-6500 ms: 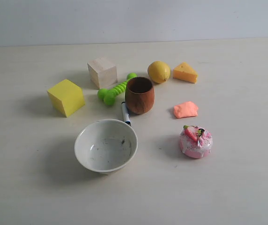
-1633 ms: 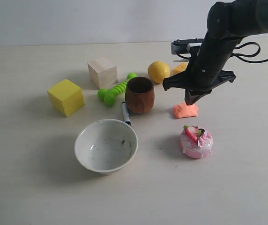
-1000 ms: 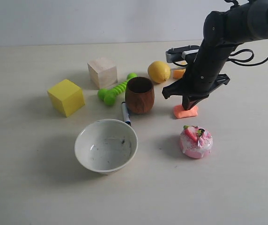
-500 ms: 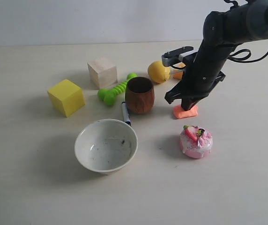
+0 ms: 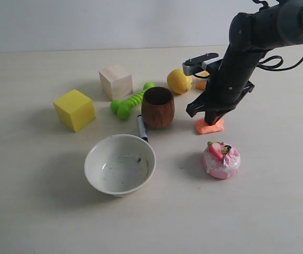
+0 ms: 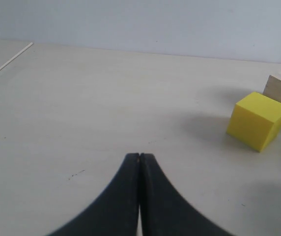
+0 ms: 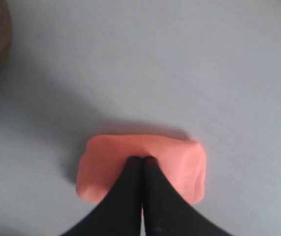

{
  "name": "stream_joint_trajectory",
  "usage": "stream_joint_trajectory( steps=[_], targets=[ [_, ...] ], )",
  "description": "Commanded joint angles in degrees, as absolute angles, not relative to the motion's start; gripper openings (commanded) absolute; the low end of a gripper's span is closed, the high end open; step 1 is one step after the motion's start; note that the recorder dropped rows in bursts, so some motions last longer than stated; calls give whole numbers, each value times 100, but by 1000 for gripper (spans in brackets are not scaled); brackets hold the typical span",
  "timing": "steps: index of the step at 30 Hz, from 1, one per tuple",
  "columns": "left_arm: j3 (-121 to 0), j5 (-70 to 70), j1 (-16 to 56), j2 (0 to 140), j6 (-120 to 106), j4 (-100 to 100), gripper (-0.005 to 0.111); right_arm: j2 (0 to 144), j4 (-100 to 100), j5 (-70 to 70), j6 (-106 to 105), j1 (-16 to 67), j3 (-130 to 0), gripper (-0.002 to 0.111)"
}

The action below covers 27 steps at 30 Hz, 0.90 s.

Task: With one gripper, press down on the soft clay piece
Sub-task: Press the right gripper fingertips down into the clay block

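Observation:
The soft clay piece (image 5: 210,127) (image 7: 180,164), a salmon-orange flattish lump, lies on the table between the wooden cup and the pink cake. My right gripper (image 5: 211,119) (image 7: 142,160) is shut, and its joined black fingertips rest on top of the clay, hiding part of it. The dark right arm slants down from the upper right. My left gripper (image 6: 139,156) is shut with nothing in it, well above bare table, out of the exterior view.
Beside the clay stand a brown wooden cup (image 5: 158,107), a pink strawberry cake (image 5: 221,159), a lemon (image 5: 178,81) and a partly hidden cheese wedge (image 5: 200,83). Farther left are a white bowl (image 5: 119,164), a marker (image 5: 142,127), a green toy (image 5: 130,101), a wooden block (image 5: 115,81) and a yellow cube (image 5: 75,109) (image 6: 257,120).
The right arm came in and lowered its shut gripper onto the clay, which now looks more squared. Over the last half second it has barely moved.

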<state>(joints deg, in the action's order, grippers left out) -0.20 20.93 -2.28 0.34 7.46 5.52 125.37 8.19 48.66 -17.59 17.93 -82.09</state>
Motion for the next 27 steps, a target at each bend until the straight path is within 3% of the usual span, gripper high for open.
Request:
stream_joint_trajectory(
  steps=[1,8,13,27],
  targets=[
    [0,2040,-242,0,755,544,0,12942,799,5089,-1637,1799,-8022,7],
    [0,2040,-242,0,755,544,0,12942,1055,5103,-1637,1799,-8033,31],
    [0,2040,-242,0,755,544,0,12942,1053,5126,-1649,1799,-8033,42],
    [0,2040,-242,0,755,544,0,12628,1358,5136,-1634,1799,-8033,42]
  ],
)
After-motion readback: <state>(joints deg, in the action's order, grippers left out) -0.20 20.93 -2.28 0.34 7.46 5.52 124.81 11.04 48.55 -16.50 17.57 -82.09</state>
